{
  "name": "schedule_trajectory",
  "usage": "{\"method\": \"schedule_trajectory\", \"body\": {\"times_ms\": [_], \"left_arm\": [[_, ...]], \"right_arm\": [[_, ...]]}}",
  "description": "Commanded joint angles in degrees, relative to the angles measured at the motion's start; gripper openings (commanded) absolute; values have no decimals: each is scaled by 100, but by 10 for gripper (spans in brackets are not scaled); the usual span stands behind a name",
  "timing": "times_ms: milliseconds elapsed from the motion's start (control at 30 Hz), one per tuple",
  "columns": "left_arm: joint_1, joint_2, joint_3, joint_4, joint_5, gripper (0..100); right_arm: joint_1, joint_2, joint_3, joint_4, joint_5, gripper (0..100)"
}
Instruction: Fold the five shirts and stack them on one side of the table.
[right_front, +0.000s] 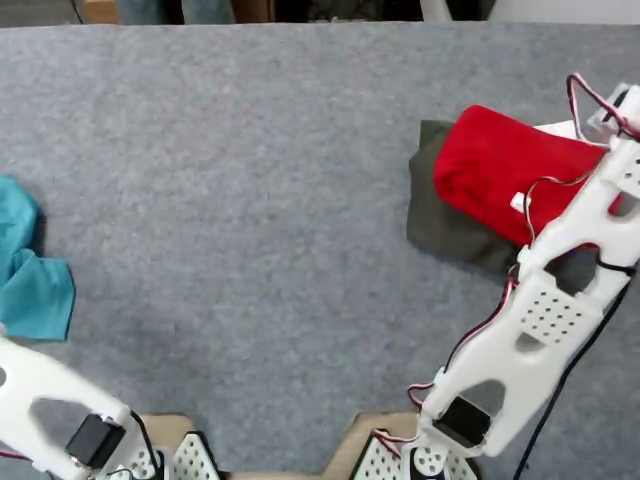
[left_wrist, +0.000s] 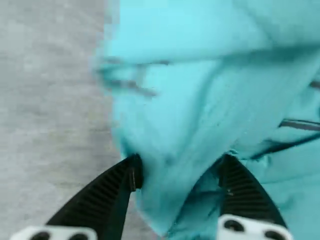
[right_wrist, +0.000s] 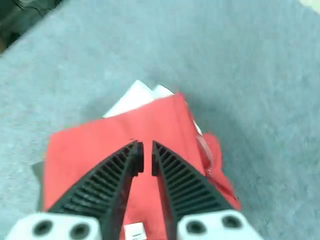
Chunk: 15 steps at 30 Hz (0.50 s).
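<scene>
Your left hand (left_wrist: 180, 159) stood wide, fingers astride a fold of the teal shirt (left_wrist: 210, 75). Your right hand (right_wrist: 143, 146) was nearly closed and empty above the red shirt (right_wrist: 95, 142). That shirt lay on a dark olive shirt (right_front: 440, 225), well apart across the desk (right_front: 250, 180).

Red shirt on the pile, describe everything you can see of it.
The red shirt is soft cloth, folded into a compact rectangle with a small white tag near one edge. It lies flat atop a dark folded shirt, with a white shirt peeking from under its far side, toward the right of the grey table. The right gripper sits over its middle; whether it touches is unclear.
</scene>
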Motion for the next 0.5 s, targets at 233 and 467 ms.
{"method": "schedule_trajectory", "body": {"times_ms": [233,467], "left_arm": [[514,-193,813,105,237,30],[2299,-2866,3829,88,-396,27]], "right_arm": [[-308,-1095,-277,26,35,37],[-765,-1402,-277,26,35,36]]}}
